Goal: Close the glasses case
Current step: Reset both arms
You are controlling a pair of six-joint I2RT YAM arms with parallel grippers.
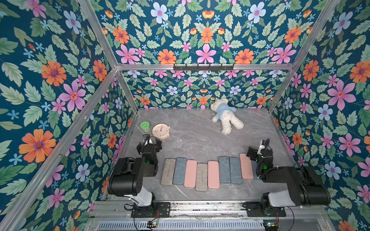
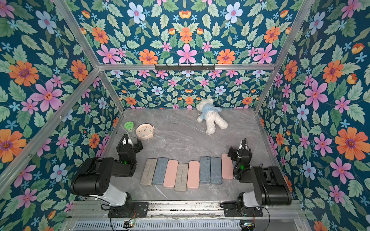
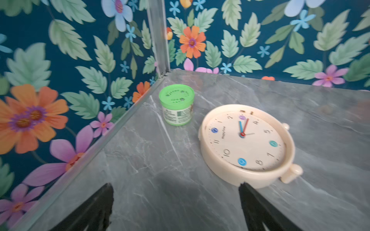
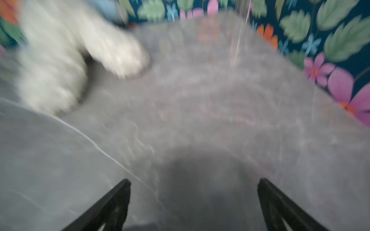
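honestly this looked either finished or not started, hard to call. the counter (image 1: 200, 136) had a row of cases (image 1: 213, 174) along its near edge, between the two arms. they lay flat side by side, most of them touching their neighbours. every one i could see had its lid down, with no gap and nothing standing up, so i couldn't pick out one that needed closing. if any was open, my guess is it sat behind the right arm (image 1: 296, 184), which hid that end of the row.

the left gripper (image 3: 176, 186) was spread wide and empty over bare counter near the clock (image 3: 246, 144), well apart from the row. the right gripper (image 4: 194, 181) was spread wide and empty too, up by the far end of the last pink case (image 1: 246, 168). that wrist view was too blurred to say if it touched.

the cases were slim slabs with rounded corners. the beige and blue ones looked textured and the pink ones smooth.
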